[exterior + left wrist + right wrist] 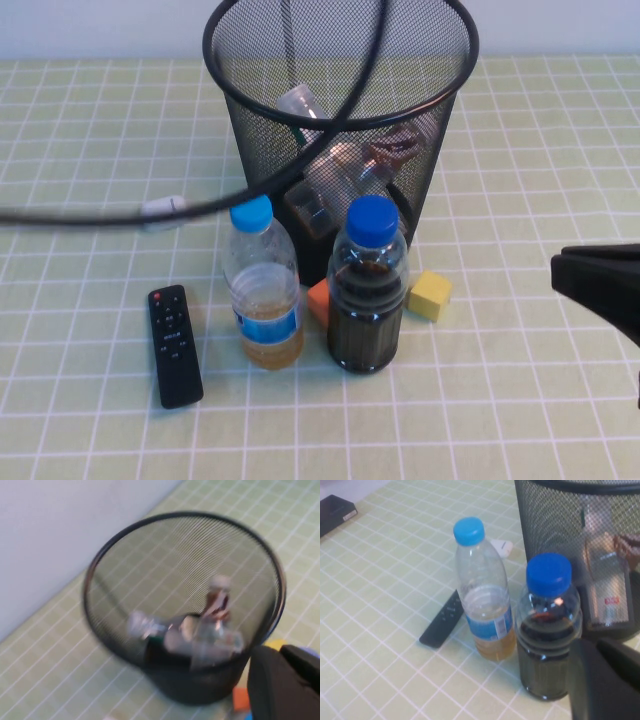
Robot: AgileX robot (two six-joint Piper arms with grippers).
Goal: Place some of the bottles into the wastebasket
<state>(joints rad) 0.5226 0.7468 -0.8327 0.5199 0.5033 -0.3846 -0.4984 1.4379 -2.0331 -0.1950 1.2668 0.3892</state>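
Two blue-capped bottles stand upright on the tabletop just near of the wastebasket (340, 120): the amber-filled bottle (265, 290) left, the dark-filled bottle (368, 290) right. The right hand (600, 285), clenched and empty, sits right of the dark one and is the nearer hand. The left hand (285, 685), clenched and empty, hangs high up, near of the wastebasket, which holds other bottles. No label is legible.

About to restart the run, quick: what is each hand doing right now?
Left hand: shut, empty, high up, near of the wastebasket.
Right hand: shut, empty, at the table's right, beside the bottles.
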